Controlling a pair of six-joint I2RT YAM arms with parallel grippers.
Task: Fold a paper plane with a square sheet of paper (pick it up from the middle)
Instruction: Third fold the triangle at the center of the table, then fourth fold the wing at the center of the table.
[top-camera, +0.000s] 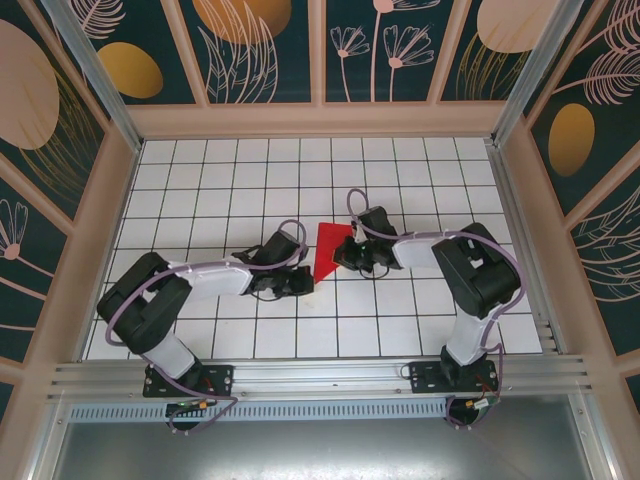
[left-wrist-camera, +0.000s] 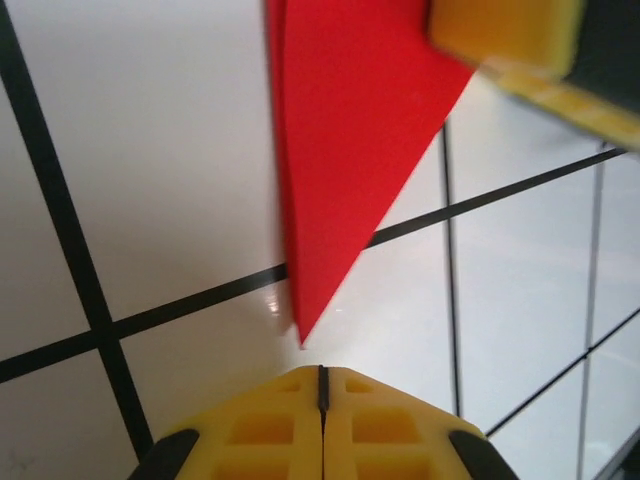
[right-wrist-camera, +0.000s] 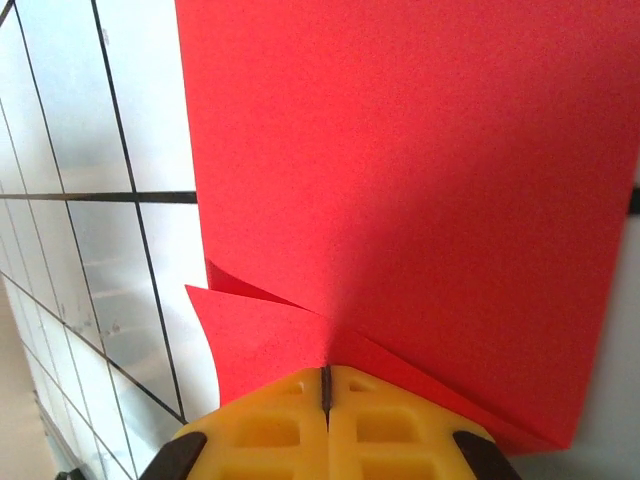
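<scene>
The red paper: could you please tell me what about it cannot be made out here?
- Top external: the red paper is too small to show creases, and the right end effector covers part of its right side.
- Left wrist: the top edge cuts it off, and the blurred right end effector hides one corner.
- Right wrist: the top edge crops it, and the end effector hides the pinched part.

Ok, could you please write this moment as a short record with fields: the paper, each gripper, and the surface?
paper: red paper, partly folded, narrowing to a point
left gripper: shut, holding nothing, just short of the paper's pointed tip
right gripper: shut on the paper's edge, a small raised flap beside it
surface: white table with dark grid lines
</scene>
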